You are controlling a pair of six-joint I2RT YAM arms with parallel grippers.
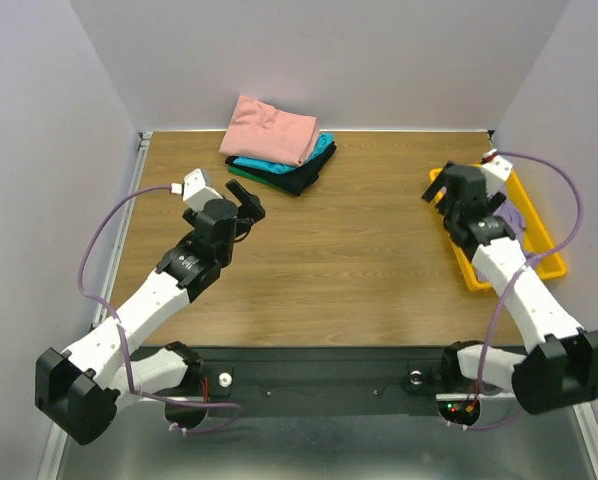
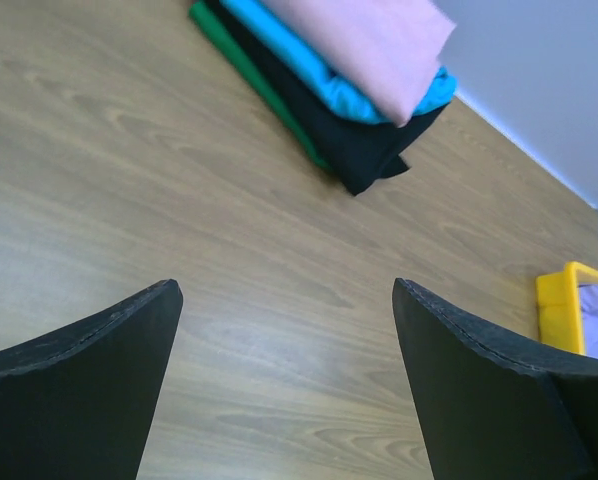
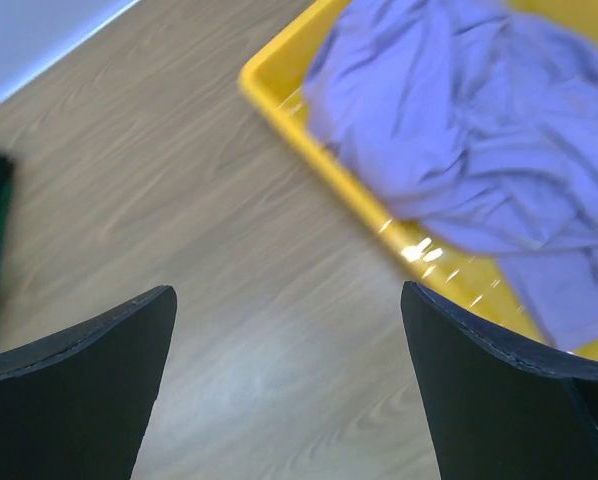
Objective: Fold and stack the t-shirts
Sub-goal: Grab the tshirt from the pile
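Note:
A stack of folded t-shirts [image 1: 276, 146] lies at the back of the table: salmon-pink on top [image 2: 369, 45], then teal [image 2: 319, 80], black [image 2: 354, 145] and green [image 2: 241, 68]. A crumpled light purple t-shirt [image 3: 479, 150] lies in the yellow tray [image 3: 309, 130] at the right; a bit of it shows in the top view [image 1: 516, 218]. My left gripper [image 1: 247, 197] is open and empty, short of the stack. My right gripper [image 1: 441, 195] is open and empty above the table just left of the tray's near-left rim.
The yellow tray [image 1: 469, 270] stands along the table's right edge and shows at the far right of the left wrist view [image 2: 569, 300]. Grey walls close the back and both sides. The wooden table [image 1: 359, 260] lies between both arms.

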